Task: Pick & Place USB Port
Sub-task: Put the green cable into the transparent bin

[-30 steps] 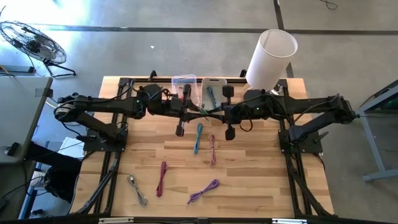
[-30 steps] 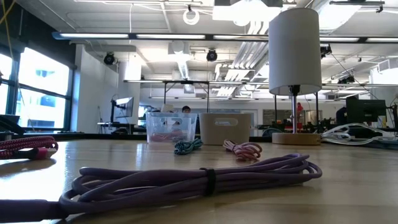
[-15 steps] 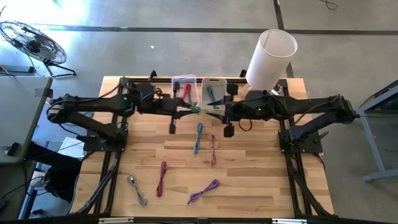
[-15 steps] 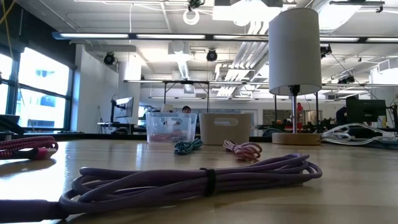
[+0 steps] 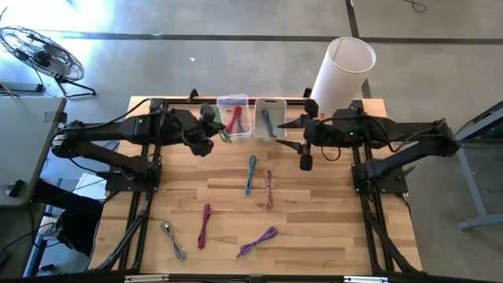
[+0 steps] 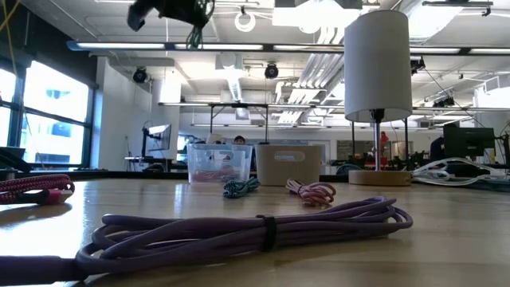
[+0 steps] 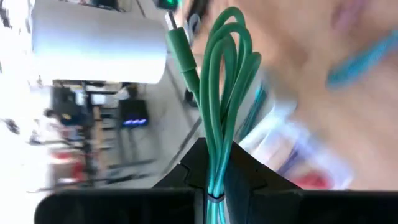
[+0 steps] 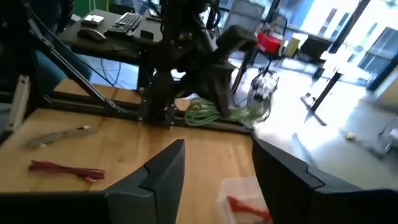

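left tool [image 7: 216, 180] grips green cable [image 7: 225, 93]; right tool [image 8: 214, 171] spread.

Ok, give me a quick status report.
Left gripper shut on green cable, up beside clear bin. Right gripper open, idle. Nothing blocking.

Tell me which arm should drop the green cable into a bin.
Left. The left gripper already clamps the green cable, raised beside the clear bin. The right gripper is open and empty.
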`<action>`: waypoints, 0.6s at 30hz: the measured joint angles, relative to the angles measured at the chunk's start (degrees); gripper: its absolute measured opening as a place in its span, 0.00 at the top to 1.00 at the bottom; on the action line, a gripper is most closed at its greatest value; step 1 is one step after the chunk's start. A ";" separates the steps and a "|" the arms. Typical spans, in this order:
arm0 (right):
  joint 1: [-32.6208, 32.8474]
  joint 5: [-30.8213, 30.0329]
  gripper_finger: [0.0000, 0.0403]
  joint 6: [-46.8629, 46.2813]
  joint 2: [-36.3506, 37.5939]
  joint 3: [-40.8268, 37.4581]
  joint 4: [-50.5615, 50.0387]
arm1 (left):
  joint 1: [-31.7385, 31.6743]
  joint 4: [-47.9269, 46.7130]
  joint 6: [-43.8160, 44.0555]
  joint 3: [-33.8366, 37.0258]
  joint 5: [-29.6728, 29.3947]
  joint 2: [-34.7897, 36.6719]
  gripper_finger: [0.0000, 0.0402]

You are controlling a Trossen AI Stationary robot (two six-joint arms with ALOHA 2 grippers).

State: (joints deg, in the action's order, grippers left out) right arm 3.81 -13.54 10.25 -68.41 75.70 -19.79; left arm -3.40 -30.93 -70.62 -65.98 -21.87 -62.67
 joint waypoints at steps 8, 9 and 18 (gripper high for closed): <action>0.00 0.21 0.56 -6.10 0.64 0.00 -2.75 | -6.48 -3.52 -11.70 -3.34 1.87 -6.27 0.95; 0.00 0.20 0.56 -6.90 0.62 0.00 -2.80 | -7.80 -4.39 -12.75 -3.79 2.34 -7.38 0.95; 2.04 0.33 0.56 -8.57 0.62 0.00 -2.69 | -17.76 -13.99 -24.17 -6.98 7.84 -17.68 0.96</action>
State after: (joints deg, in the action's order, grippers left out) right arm 5.85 -13.21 1.67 -67.79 75.70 -22.48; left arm -21.16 -44.91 -94.79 -72.95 -14.03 -80.34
